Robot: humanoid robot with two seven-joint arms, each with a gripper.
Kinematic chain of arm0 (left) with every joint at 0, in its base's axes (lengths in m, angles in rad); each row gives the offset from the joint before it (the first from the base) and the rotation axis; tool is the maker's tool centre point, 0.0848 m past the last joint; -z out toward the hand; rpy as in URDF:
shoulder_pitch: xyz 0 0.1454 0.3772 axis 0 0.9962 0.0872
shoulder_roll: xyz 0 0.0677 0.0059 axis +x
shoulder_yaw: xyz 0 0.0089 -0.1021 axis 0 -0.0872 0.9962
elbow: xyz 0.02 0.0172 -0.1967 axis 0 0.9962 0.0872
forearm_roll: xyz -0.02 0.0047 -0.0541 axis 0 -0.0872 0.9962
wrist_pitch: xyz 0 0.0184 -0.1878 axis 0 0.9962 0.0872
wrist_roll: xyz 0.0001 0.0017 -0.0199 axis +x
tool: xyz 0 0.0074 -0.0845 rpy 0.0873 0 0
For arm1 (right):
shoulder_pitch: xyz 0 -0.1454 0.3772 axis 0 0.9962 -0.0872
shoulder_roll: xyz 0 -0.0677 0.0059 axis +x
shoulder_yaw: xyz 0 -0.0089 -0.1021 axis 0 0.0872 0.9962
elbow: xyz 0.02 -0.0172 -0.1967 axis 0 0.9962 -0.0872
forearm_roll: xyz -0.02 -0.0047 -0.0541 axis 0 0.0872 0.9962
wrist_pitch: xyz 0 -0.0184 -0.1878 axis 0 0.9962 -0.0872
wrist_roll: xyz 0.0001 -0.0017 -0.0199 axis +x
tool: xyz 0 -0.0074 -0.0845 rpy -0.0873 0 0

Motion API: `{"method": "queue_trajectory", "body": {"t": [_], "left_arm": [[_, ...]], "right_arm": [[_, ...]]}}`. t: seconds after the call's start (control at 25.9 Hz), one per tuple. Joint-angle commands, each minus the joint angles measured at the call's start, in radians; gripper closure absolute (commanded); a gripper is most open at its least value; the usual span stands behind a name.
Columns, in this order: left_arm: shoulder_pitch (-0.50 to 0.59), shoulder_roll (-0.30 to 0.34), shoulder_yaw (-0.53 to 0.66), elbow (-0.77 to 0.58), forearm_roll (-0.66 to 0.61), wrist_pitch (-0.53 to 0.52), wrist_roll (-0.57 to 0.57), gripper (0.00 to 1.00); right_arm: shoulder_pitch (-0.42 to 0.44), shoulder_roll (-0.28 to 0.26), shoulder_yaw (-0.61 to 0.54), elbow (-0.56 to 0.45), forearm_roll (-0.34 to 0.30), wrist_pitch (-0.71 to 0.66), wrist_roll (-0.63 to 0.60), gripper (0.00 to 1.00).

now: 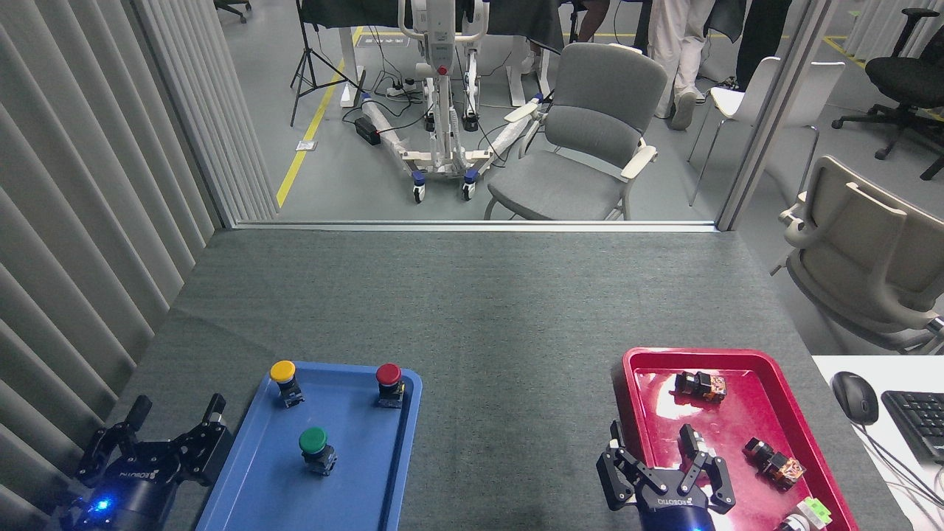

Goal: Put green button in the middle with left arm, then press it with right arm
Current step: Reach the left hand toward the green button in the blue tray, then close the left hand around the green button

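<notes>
Head view. Desk (pixel 472 295) covered in grey woven cloth.

Blue tray (pixel 354 487) at lower left of the desk. Three push-buttons stand upright on it: yellow button (pixel 283 375) at the far left corner, red button (pixel 389 380) at the far right corner, green button (pixel 313 445) nearer the robot, roughly mid-tray, clear of the other two and of the tray rim.

The middle (pixel 509 420), the bare cloth between the two trays, carries nothing.

Left tool (pixel 173 424) sits at the bottom left, just outside the blue tray's left rim, fingers spread wide and empty. Small blue light glows low on its body. It is apart from the green button, touching none of the buttons.

Red tray (pixel 737 361) at lower right. Several small dark switch parts (pixel 700 385) lie scattered in it, some with orange faces, one green-and-white piece at the near corner.

Right tool (pixel 664 461) hangs over the red tray's near left edge, fingers spread, gripping nothing. One small part lies just beside its right finger; contact cannot be told.

Off the desk's right edge: computer mouse (pixel 855 397) and keyboard (pixel 918 422) on a white surface. Beyond the far edge, a grey chair (pixel 582 140) on the floor.
</notes>
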State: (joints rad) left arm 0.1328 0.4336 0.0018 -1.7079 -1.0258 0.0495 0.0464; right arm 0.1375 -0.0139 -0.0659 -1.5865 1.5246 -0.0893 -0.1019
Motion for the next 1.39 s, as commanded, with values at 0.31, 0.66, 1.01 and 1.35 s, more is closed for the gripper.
{"method": "queue_trajectory", "body": {"t": [0.31, 0.66, 1.01, 1.35], "left_arm": [[0.047, 0.05, 0.004, -0.019, 0.001, -0.04, 0.023, 0.0], [0.054, 0.073, -0.052, 0.106, 0.003, -0.441, 0.05, 0.0], [-0.105, -0.065, -0.241, 0.364, -0.166, -0.433, 0.089, 0.0], [-0.203, -0.116, -0.273, 0.491, -0.182, -0.37, 0.09, 0.01]], "right_arm": [[-0.004, -0.029, 0.008, -0.001, -0.027, 0.008, -0.001, 0.0], [-0.006, -0.037, 0.032, -0.003, -0.032, 0.0, 0.001, 0.0], [-0.001, -0.057, 0.034, -0.004, -0.034, 0.002, -0.004, 0.0], [-0.004, -0.063, 0.035, -0.004, -0.029, 0.01, -0.002, 0.0]]}}
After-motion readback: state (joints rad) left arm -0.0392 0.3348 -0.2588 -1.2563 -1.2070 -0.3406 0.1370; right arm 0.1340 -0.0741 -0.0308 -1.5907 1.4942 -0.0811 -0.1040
